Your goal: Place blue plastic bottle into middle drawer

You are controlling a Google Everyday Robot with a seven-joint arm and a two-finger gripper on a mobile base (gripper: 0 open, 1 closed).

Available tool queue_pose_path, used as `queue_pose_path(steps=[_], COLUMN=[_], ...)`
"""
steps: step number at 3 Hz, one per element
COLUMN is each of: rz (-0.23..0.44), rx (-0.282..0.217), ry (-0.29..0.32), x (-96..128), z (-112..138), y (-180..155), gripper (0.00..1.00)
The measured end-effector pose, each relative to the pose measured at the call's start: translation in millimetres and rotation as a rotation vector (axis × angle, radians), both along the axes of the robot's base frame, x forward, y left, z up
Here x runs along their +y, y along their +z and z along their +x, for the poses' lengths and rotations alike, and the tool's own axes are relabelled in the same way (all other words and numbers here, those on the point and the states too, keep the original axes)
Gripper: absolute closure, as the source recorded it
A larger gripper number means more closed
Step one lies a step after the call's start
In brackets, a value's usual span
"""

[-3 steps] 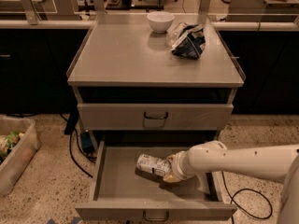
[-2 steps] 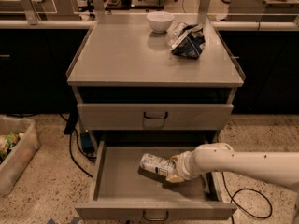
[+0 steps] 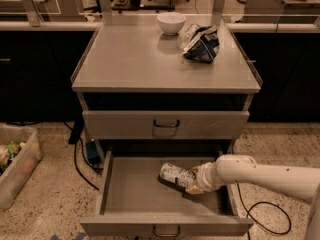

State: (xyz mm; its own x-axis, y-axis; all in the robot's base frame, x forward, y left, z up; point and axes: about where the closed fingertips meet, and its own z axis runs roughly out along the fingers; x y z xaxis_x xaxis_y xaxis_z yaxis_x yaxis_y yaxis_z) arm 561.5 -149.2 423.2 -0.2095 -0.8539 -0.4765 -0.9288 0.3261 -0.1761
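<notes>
The gripper (image 3: pixel 198 180) sits inside the open middle drawer (image 3: pixel 135 196), toward the side its pale arm (image 3: pixel 260 173) reaches in from, and it is clamped on one end of the blue plastic bottle (image 3: pixel 175 175). The bottle lies on its side and sticks straight out ahead of the gripper, away from the arm, over the drawer's flat grey floor. A dark shadow lies just beneath it, so whether it rests on the floor or hangs slightly above cannot be told. The end of the bottle inside the gripper is covered, its cap cannot be made out, and the label print is too blurred to read. The arm is cut off at the frame edge behind the gripper, and the back of the drawer is lost in shade under the closed upper drawer (image 3: pixel 165 124). Well above the gripper, on the cabinet top (image 3: pixel 130 59), stand a white bowl (image 3: pixel 171 22) and a dark blue snack bag (image 3: pixel 202 45). Compared with a moment earlier, gripper and bottle have drawn back slightly toward the arm's side, the bottle keeping much the same tilt.
</notes>
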Motion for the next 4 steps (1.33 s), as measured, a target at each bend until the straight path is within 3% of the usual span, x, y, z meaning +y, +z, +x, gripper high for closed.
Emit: queue_pose_path(steps=[1,2,3,4], rz=[-0.027,-0.097,-0.148,-0.148], rx=[0.027,0.057,0.070,0.070], ry=[0.006,0.023,0.026,0.027], x=[-3.6,-9.3,-14.7,-14.6], z=[7.3,9.4,16.7,16.5], y=[-23.2,-56.2,-61.7,-61.9], gripper=[1.00,1.00,1.00,0.82])
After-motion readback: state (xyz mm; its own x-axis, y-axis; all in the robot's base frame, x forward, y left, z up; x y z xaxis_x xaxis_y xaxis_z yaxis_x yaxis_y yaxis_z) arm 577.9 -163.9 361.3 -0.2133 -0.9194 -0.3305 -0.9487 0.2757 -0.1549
